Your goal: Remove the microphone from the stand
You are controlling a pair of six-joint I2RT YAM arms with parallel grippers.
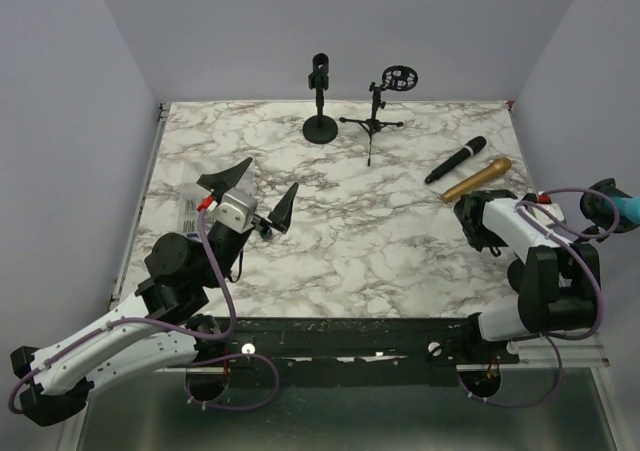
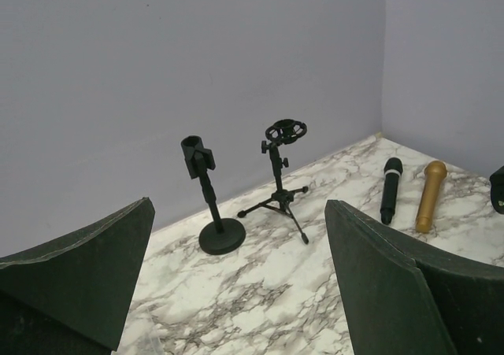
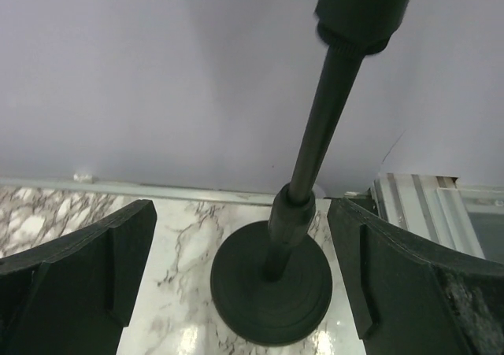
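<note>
Two flat: black microphone [image 1: 456,160], gold microphone [image 1: 477,180], heads far-right.

We're looking into a robot lab test cell, plainly no home or studio. Plain lilac walls [image 1: 350,31] box in a marble-patterned surface [image 1: 400,251] on three sides. Take the round-base stand [image 1: 320,106] as the marker: the back wall rises right behind it, and a tripod stand [image 1: 378,111] sits just to its right. Well in front of it, the left arm [image 1: 120,346] and right arm [image 1: 545,281] are bolted to a scuffed metal rail [image 1: 350,336], with purple cables [image 1: 228,301] looping off them.
</note>
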